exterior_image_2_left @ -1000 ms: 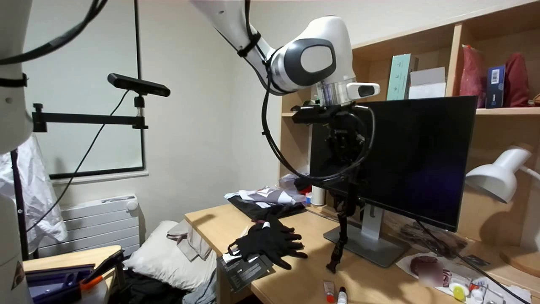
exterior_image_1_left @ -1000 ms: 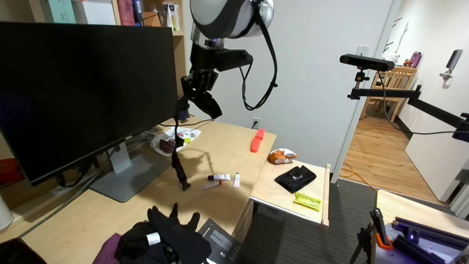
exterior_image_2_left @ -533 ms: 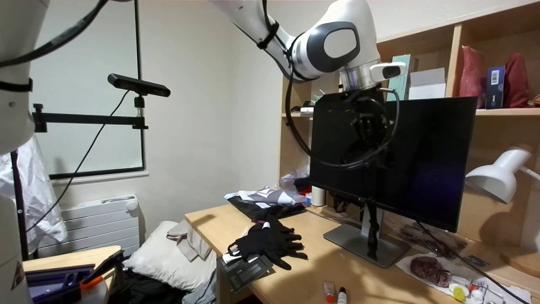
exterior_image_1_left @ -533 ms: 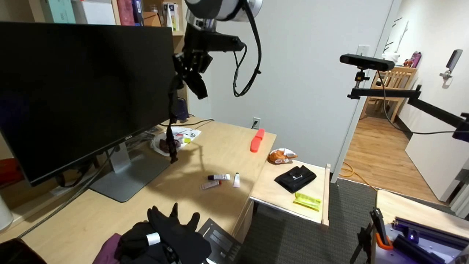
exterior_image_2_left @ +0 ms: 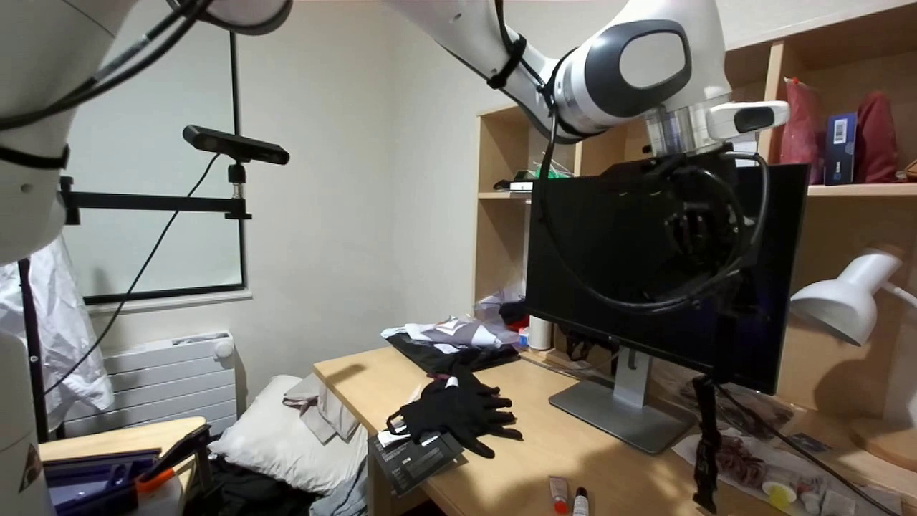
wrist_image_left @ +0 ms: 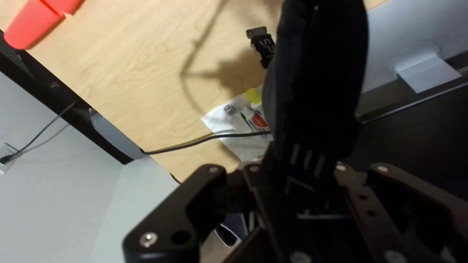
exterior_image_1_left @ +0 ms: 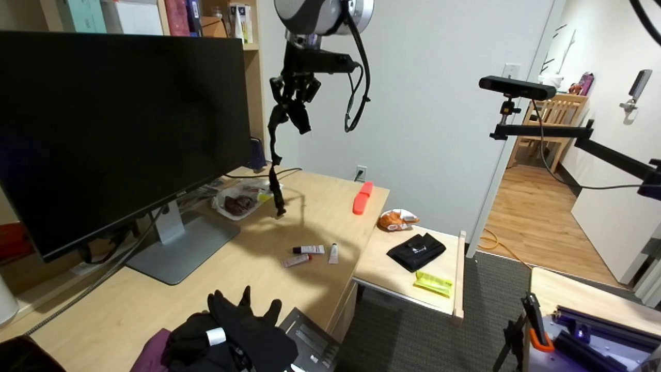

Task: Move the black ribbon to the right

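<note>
Above wood bench point(exterior_image_2_left: 555, 430), by dark monitor point(exterior_image_1_left: 124, 134), holds blk ribbon point(exterior_image_2_left: 708, 430) clamped btwn jaws, dangling, seemingly off bench. Has just shifted toward white lamp point(exterior_image_2_left: 838, 304) in an exterior view vs a sec ago, so prob. mid-carry to right, yet to lower + release.

White "SPI" lettering on black ribbon point(wrist_image_left: 261, 44), dim "DELL" on monitor point(exterior_image_1_left: 124, 137)

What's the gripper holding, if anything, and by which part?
The ribbon, by its upper part; its lower end hangs free above the desk. The exact grip spot is unclear.
</note>
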Robot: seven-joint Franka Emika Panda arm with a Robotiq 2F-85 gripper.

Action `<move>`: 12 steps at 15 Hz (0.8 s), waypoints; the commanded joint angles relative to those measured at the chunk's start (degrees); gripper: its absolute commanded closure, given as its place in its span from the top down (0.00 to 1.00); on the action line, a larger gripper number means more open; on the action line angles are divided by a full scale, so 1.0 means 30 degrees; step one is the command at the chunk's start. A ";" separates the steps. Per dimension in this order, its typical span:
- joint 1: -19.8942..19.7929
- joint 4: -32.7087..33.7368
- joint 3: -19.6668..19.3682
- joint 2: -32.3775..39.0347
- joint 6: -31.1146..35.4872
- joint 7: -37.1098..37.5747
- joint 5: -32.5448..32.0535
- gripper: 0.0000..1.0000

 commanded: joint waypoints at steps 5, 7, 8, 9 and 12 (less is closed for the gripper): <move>-0.1367 0.6336 -0.0470 0.4344 -0.5032 0.2691 0.0310 0.08; -0.1314 0.4844 -0.0396 0.3454 -0.4321 0.2127 -0.0032 0.08; -0.1368 0.5110 -0.0400 0.3760 -0.4403 0.2139 -0.0033 0.12; -0.1373 0.5102 -0.0401 0.3831 -0.4372 0.2139 -0.0033 0.12; -0.1330 0.5102 -0.0394 0.3780 -0.4371 0.2141 -0.0037 0.12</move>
